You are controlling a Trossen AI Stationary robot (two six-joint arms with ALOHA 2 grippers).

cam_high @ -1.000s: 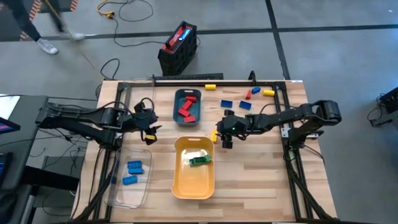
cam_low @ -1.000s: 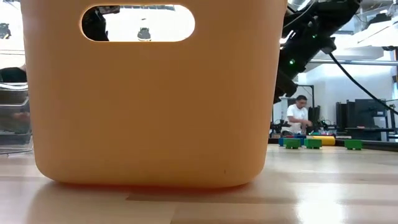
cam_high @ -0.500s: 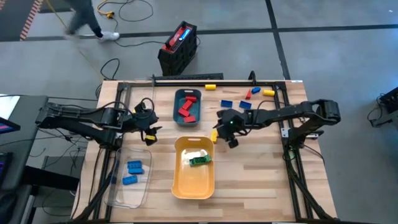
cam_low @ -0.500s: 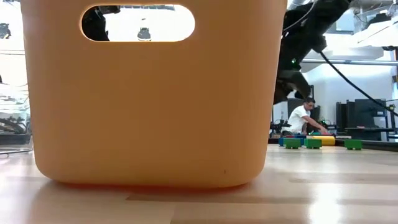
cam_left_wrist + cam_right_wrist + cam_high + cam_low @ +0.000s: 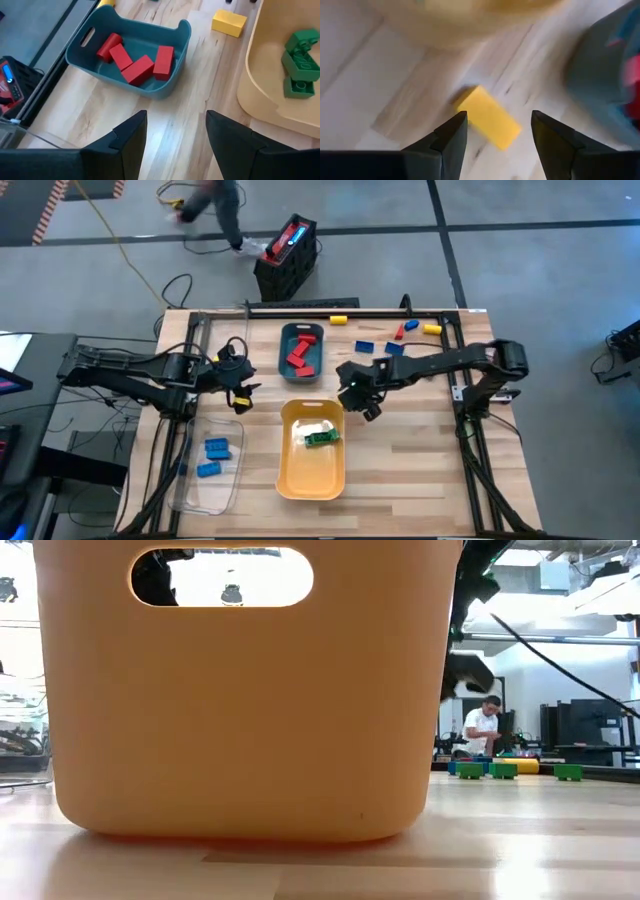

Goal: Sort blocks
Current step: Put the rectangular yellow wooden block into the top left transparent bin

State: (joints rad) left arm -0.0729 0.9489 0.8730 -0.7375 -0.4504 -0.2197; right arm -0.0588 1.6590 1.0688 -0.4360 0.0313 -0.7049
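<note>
A yellow block (image 5: pixel 490 124) lies flat on the table between the teal tray (image 5: pixel 301 350) and the yellow tray (image 5: pixel 312 450); it also shows in the high view (image 5: pixel 344 398). My right gripper (image 5: pixel 351 390) is open and hovers just above it, and the block shows ahead between the fingers (image 5: pixel 451 140). The teal tray holds several red blocks (image 5: pixel 137 62). The yellow tray holds green blocks (image 5: pixel 300 60). The clear tray (image 5: pixel 232 480) holds three blue blocks (image 5: pixel 213 457). My left gripper (image 5: pixel 243 387) is open and empty, left of the teal tray.
Loose yellow, blue and red blocks (image 5: pixel 395 338) lie at the table's far right. A red-and-black box (image 5: pixel 287 255) stands on the floor beyond the far edge. In the low view the yellow tray's wall (image 5: pixel 250 720) hides most of the table.
My right gripper has turned almost in place and has stayed open. The yellow block has stayed in place.
</note>
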